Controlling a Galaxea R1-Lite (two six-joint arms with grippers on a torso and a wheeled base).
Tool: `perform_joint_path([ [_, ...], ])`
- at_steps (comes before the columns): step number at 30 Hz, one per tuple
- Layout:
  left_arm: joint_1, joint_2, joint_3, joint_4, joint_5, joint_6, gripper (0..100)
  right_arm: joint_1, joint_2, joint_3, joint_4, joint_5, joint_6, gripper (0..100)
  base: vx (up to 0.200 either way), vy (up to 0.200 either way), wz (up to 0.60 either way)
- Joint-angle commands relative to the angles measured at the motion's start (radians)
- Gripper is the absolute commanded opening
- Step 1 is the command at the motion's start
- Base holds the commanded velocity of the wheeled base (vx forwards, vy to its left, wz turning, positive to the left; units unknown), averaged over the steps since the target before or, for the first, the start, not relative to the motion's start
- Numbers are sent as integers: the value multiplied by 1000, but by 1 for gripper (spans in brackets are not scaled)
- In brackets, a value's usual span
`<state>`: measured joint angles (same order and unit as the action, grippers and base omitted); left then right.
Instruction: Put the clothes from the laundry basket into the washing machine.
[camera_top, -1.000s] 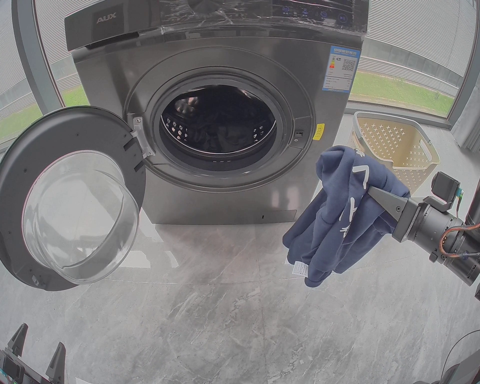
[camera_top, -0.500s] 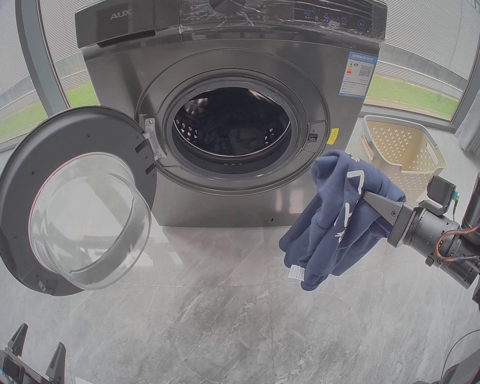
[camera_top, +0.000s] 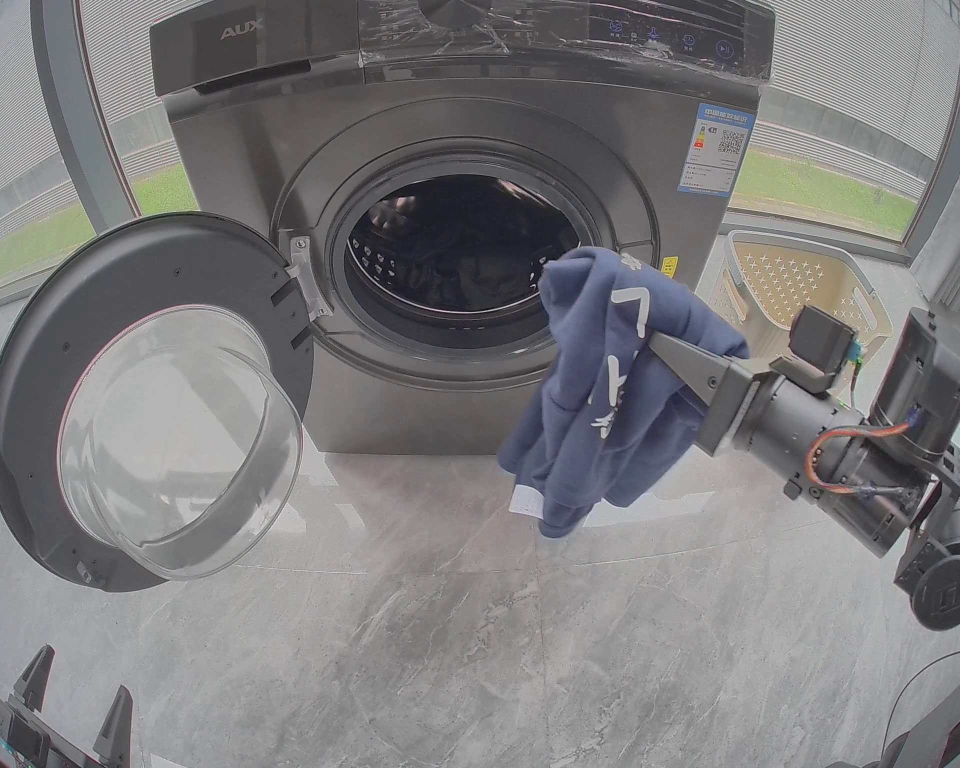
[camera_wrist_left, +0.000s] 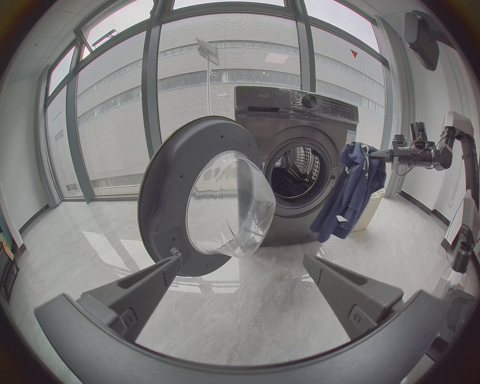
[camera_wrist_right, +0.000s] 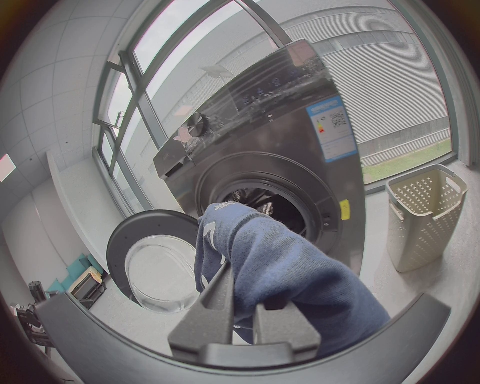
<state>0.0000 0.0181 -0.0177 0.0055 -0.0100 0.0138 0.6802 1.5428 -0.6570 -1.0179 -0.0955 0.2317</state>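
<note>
Here, our left gripper (camera_top: 82, 672) sat low, jaws wide. The door (camera_top: 130, 270) of the washing machine (camera_top: 230, 150) stood open. We held the blue garment (camera_top: 600, 390) clamped in our right gripper (camera_top: 665, 348) before the machine's front, the laundry basket (camera_top: 868, 300) standing beside the machine.

Grey marble floor (camera_top: 450, 640), tall windows (camera_wrist_left: 115, 100)

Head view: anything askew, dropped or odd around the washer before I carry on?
Nothing serious. The navy garment hangs bunched from the right pincer before the opening of the washing machine, clear of the floor. The laundry basket stands upright beside it. Only oddity: clear plastic film over the machine's top panel.
</note>
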Motion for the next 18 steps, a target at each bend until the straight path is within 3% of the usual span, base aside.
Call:
perform_joint_path([
  [1,-2,-13,16,1,-1,2,100,41,102,-72,-21,-21,11,0,0,0,0],
  [8,2,-18,-1,-39,-2,-8,100,81,180,-130,-74,-36,12,0,0,0,0],
  [9,11,0,-56,-101,1,-6,100,87,191,-139,-87,-38,12,0,0,0,0],
  [12,2,83,-185,-114,-8,0,100,91,215,-164,-113,-38,11,0,0,0,0],
  [16,-48,177,-185,-98,-62,2,100,105,229,-187,-136,-39,11,0,0,0,0],
  [18,-112,263,-162,-110,-111,-2,100,98,246,-210,-142,-39,11,0,0,0,0],
])
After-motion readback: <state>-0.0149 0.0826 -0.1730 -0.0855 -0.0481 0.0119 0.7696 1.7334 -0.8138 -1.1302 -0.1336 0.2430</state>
